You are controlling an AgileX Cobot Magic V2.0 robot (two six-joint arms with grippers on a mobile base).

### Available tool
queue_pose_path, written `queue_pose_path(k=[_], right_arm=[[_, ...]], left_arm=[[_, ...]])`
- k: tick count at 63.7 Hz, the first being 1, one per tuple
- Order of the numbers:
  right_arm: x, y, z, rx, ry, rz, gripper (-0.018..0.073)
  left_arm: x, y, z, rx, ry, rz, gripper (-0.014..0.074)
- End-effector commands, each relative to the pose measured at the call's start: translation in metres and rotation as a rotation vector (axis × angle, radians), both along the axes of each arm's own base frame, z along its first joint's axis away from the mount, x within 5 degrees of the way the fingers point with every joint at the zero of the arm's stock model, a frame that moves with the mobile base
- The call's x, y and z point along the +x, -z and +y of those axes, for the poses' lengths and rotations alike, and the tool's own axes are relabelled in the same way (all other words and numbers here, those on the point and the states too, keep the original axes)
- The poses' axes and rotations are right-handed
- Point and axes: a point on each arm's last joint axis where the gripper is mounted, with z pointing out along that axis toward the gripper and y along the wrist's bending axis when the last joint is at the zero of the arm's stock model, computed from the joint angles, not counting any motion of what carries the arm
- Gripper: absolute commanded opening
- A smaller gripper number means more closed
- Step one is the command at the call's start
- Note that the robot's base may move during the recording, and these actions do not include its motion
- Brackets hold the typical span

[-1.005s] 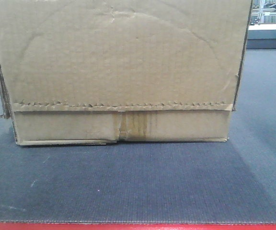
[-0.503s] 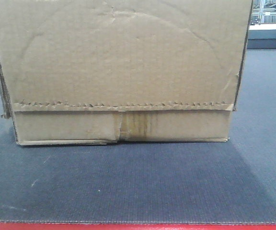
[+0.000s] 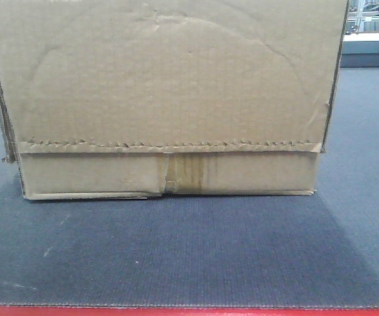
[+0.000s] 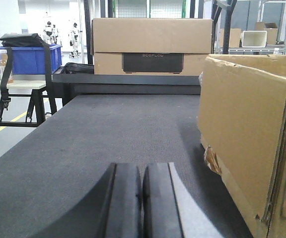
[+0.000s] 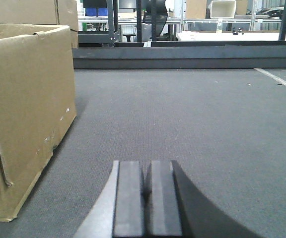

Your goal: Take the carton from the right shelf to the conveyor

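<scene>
The carton (image 3: 166,85), a large brown corrugated box with a zigzag flap strip and yellowed tape over its seam, rests on the dark ribbed conveyor (image 3: 189,257) behind the red edge strip. It shows at the right of the left wrist view (image 4: 247,144) and at the left of the right wrist view (image 5: 24,114). My left gripper (image 4: 142,171) is shut and empty, low over the belt (image 4: 98,134), apart from the carton's left side. My right gripper (image 5: 147,167) is shut and empty, low over the belt (image 5: 192,114), apart from the carton's right side. The right shelf is out of view.
Beyond the belt's far end stands another large cardboard box with a dark label (image 4: 152,47). A blue bin (image 4: 26,58) sits on a table at the left. Racks and a white bin (image 5: 223,9) stand in the background.
</scene>
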Motion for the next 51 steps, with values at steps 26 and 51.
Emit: queue_pose_path(k=[26,51], right_arm=[[-0.0006,-0.0011,-0.0004,-0.007,0.006,-0.015,-0.0067],[-0.0006,-0.0011,-0.0004,-0.007,0.006,-0.015,-0.0067]], left_arm=[[-0.0008,-0.0028,0.0001,0.002,-0.002,-0.027,0.0015],[-0.0008,-0.0028,0.0001,0.002,-0.002,-0.027,0.0015]])
